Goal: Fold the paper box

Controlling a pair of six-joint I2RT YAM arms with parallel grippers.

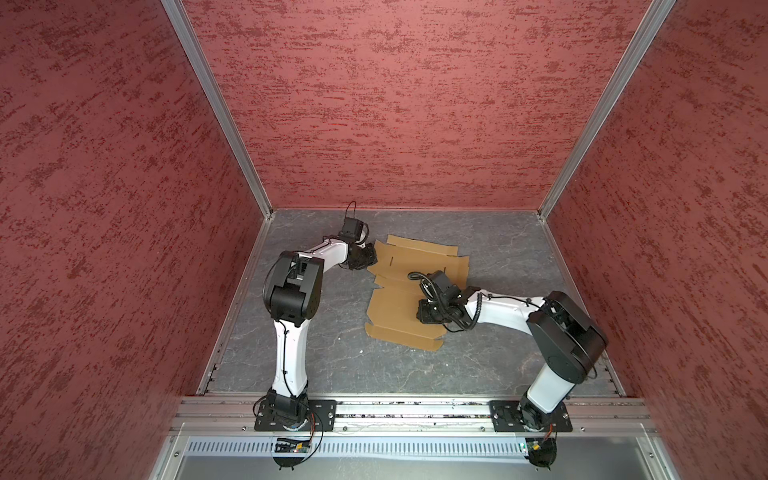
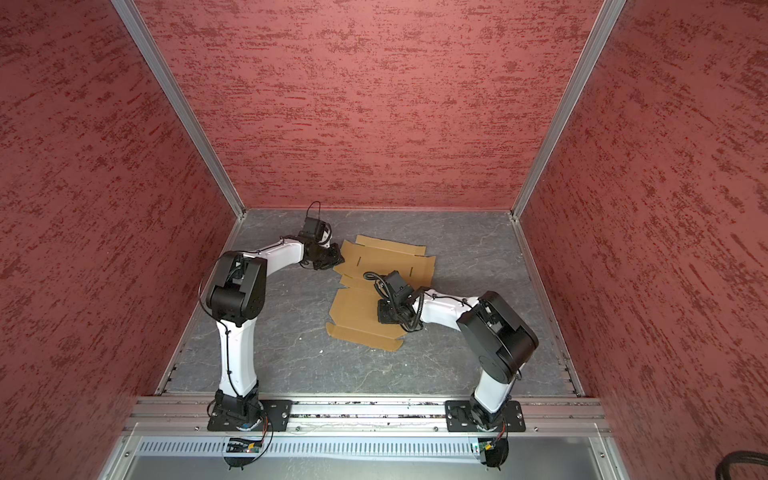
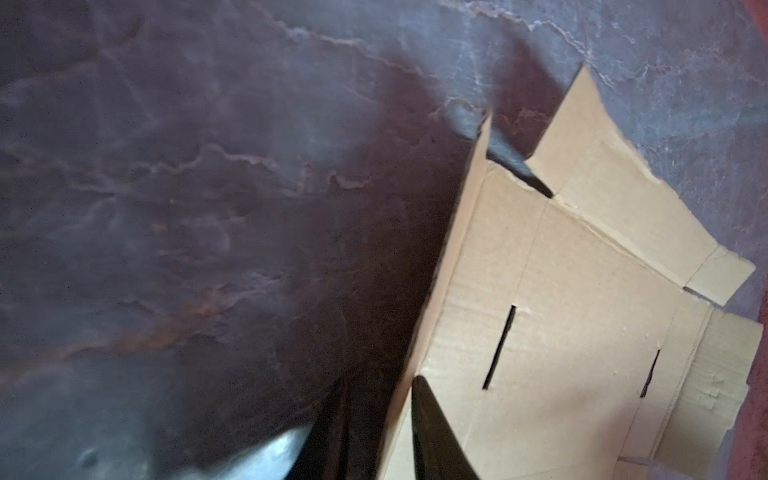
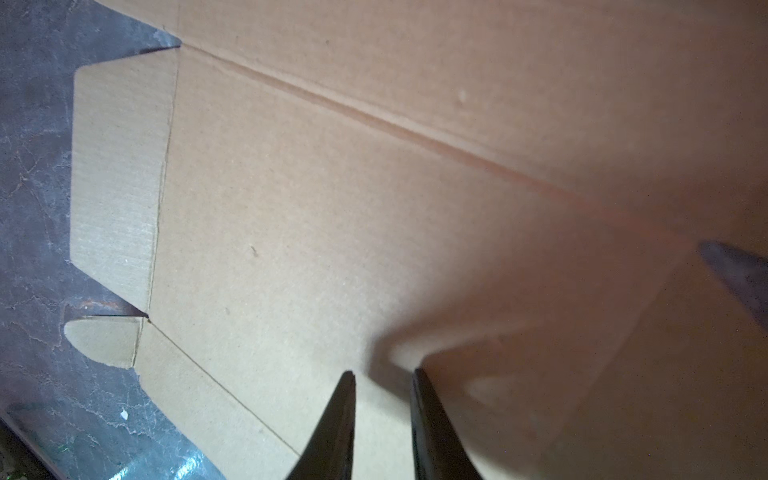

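The left arm stands up from its base, bends at the elbow and reaches toward the far side. The left gripper [image 1: 371, 261] [image 2: 337, 259] is at the far left edge of the paper box [image 1: 390, 307] [image 2: 357, 307]. In the left wrist view a side flap of the box is raised. Its edge passes between the two fingers [image 3: 428, 424], one on the inner face and one on the outer side. The outer finger is lost in shadow, so it cannot be told if they already pinch the flap.

The right arm leans low over the table [image 1: 332, 332], with the forearm nearly level. The right gripper [image 1: 424, 316] [image 2: 384, 318] points down on the near panel of the box. In the right wrist view its fingertips [image 4: 417, 374] are a little apart and nothing is between them. They are at the cardboard surface.

The box lies unfolded and mostly flat in the far middle of the table, turned slightly askew. A strip of bare grey table separates its far edge from the back wall [image 1: 415, 104]. Wider bare table lies in front of its near edge and on both sides.
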